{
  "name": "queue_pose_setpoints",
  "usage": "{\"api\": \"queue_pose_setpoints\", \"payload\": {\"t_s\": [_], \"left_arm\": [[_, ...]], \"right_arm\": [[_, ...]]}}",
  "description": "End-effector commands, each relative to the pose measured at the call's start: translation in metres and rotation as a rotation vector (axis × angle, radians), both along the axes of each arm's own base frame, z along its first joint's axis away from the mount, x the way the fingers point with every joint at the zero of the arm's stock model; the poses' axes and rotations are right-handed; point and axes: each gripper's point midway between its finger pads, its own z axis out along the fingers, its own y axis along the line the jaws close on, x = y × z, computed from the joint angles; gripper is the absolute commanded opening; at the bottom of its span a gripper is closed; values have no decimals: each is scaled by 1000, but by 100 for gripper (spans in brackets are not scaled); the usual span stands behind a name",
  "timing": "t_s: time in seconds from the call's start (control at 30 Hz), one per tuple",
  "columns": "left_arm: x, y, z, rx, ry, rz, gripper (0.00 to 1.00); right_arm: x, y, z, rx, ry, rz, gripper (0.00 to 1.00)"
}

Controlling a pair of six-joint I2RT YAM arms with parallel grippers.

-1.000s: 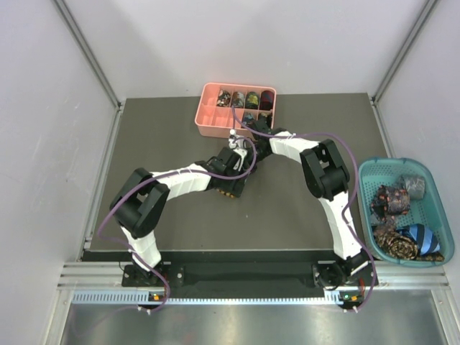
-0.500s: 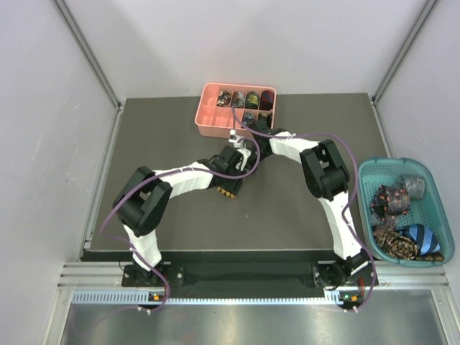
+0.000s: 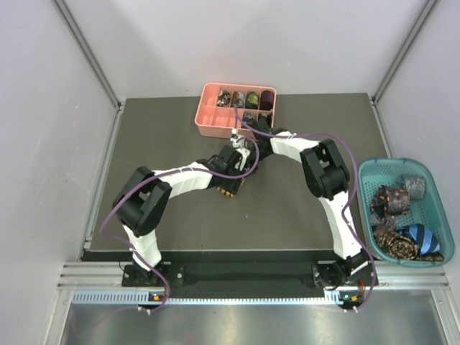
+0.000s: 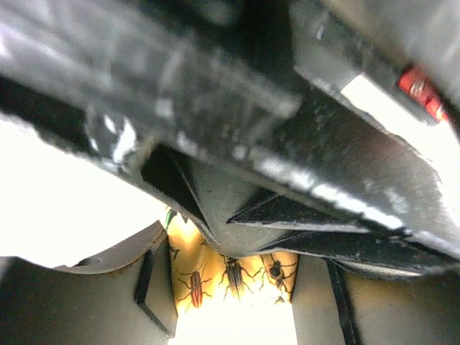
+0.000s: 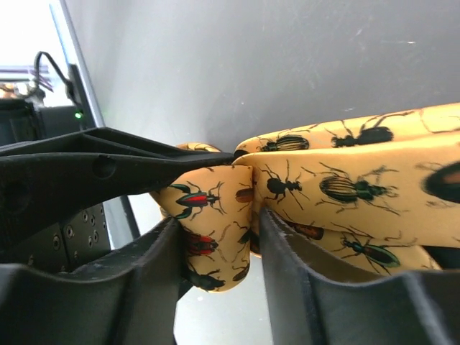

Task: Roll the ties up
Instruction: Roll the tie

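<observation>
My right gripper [image 5: 218,237] is opening around the coiled end of the yellow beetle-print tie [image 5: 345,190], mid-table [image 3: 172,129], near the pink tray [image 3: 207,121]. My left gripper [image 4: 233,287] straddles the same tie; through the blur I cannot tell whether it grips.

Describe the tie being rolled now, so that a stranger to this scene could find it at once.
On the dark table, close to the pink tray, find the right tool. The tie between its fingers is golden-yellow and printed with beetles, unlike the dark and blue ties in the teal basket.
</observation>
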Motion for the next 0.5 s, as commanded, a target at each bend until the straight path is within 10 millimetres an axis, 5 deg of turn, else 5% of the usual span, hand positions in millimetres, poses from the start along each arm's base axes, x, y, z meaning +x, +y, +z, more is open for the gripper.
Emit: {"api": "queue_pose_setpoints", "payload": {"t_s": [0.0, 0.07, 0.47], "left_arm": [[-33, 15, -46, 51, 163, 28, 39], [-33, 16, -48, 58, 167, 30, 38], [-36, 17, -55, 75, 203, 25, 35]], "right_arm": [[19, -3, 4, 21, -4, -67, 47], [21, -3, 8, 38, -5, -70, 56], [53, -30, 29, 89, -53, -267, 52]]}}
